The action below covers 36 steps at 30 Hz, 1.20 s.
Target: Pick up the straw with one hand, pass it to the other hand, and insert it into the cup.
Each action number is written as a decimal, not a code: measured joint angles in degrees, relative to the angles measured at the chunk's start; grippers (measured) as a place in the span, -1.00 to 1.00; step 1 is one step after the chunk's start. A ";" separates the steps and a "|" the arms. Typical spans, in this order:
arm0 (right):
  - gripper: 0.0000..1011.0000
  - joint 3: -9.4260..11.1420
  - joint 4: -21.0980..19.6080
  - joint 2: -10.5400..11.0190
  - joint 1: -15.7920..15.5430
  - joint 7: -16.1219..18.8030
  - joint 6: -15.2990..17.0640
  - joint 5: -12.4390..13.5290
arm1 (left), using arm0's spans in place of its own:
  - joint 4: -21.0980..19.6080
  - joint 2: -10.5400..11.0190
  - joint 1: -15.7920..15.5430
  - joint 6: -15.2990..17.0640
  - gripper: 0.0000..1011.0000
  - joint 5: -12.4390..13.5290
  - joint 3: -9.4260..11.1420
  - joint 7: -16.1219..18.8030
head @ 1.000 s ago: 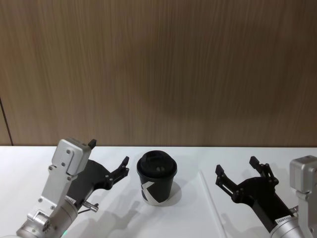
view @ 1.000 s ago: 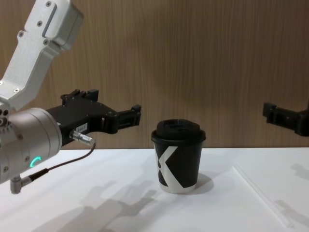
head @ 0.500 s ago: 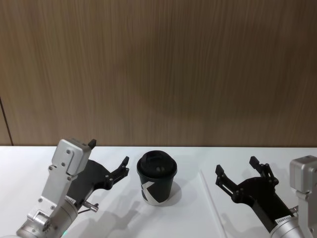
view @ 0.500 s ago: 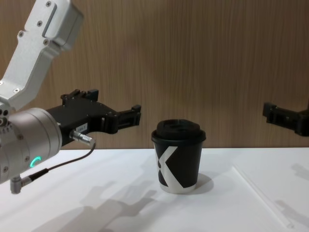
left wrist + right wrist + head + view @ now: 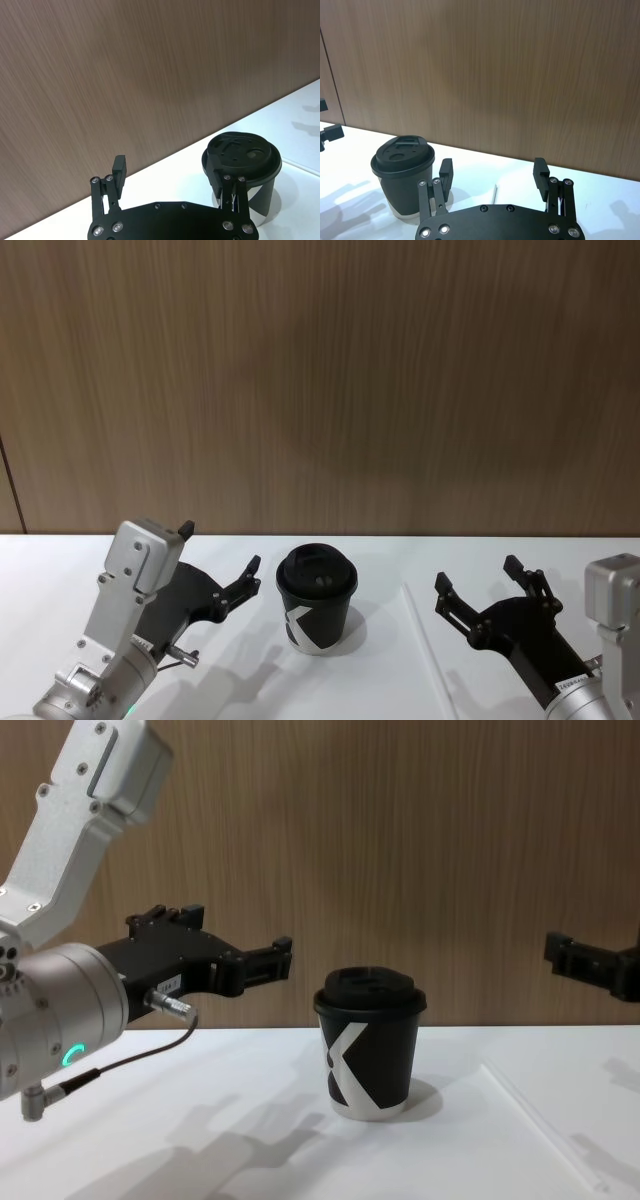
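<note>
Straw (image 5: pixel 428 650): lies flat on the white desk (image 5: pixel 40 570), untouched, below and a little to the cup side of the right gripper's fingers; the right wrist view shows a short length of it (image 5: pixel 495 193) between and beyond those fingers.
Cup (image 5: pixel 317 605): upright with its domed lid on, between the two grippers, just beside the inner fingertip of the left gripper and apart from the straw.
Right gripper (image 5: pixel 477 575): raised above the desk with its fingers spread wide and nothing between them; it touches neither straw nor cup.
Left gripper (image 5: pixel 220 546): the one with the silver plug and cable, held above the desk on the other side of the cup, fingers also wide and empty, one fingertip near the lid.
Done so far: nothing that shows; no pickup, no handover, no insertion.
Left to do: by my reading, all of it. The right fingers must come down and close on the straw, pass it to the left fingers, and then it must go into the lid.
</note>
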 joint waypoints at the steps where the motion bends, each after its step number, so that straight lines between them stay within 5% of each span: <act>1: 0.98 0.00 0.00 0.00 0.00 0.00 0.00 0.00 | 0.00 0.00 0.00 0.00 0.98 0.00 0.00 0.00; 27: 0.98 -0.05 -0.01 -0.02 0.00 0.00 0.13 -0.08 | 0.00 0.00 0.00 0.00 0.98 0.00 0.00 0.00; 36: 0.98 -0.80 -1.01 0.16 -0.22 0.29 2.60 -0.76 | 0.00 0.00 0.00 0.00 0.98 0.00 0.00 0.00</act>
